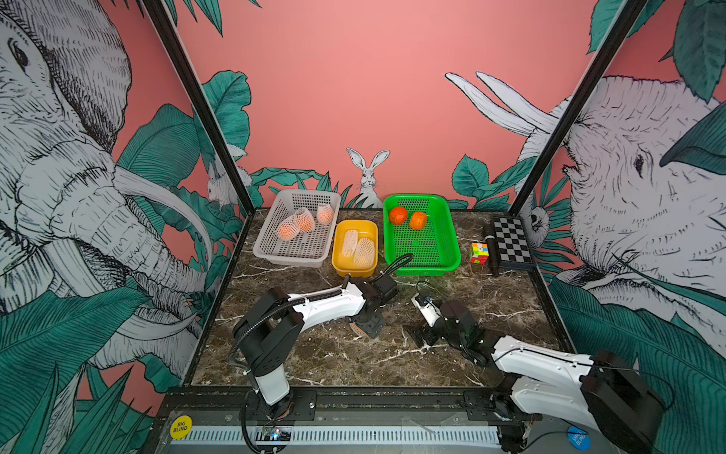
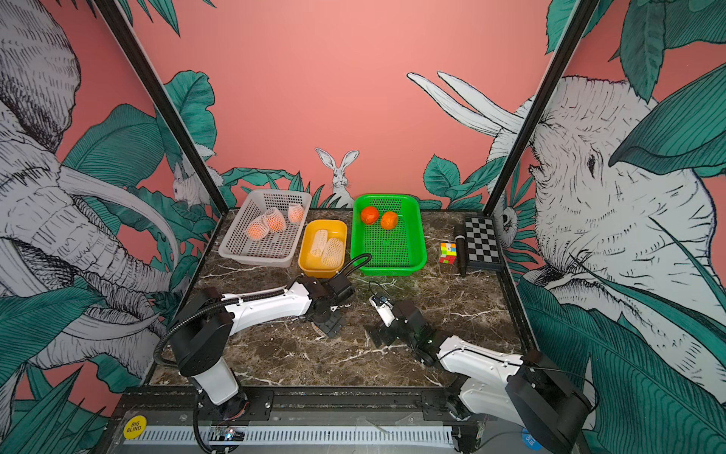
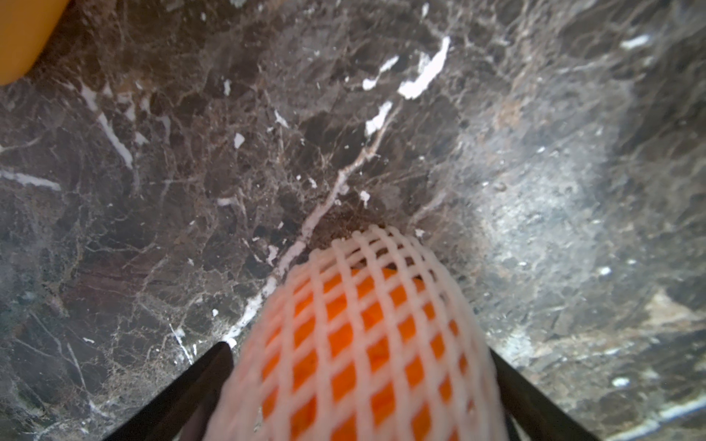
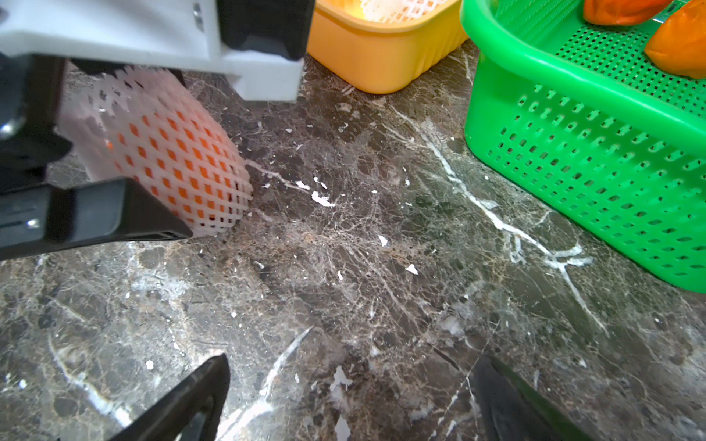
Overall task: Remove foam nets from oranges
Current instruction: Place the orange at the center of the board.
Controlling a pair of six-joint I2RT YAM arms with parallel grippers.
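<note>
While the right gripper (image 4: pixel 351 401) is hanging empty, jaws spread wide, the left gripper (image 3: pixel 359 349) is straddling a round orange fruit (image 3: pixel 344 336) in a white foam mesh net (image 3: pixel 382 259), lying on the dark marble tabletop (image 3: pixel 191 152) between its parted jaws; whether they are gripping it I cannot tell. Beyond them, two bare oranges (image 1: pixel 398 215) are sitting in a green plastic basket (image 1: pixel 428 269).
</note>
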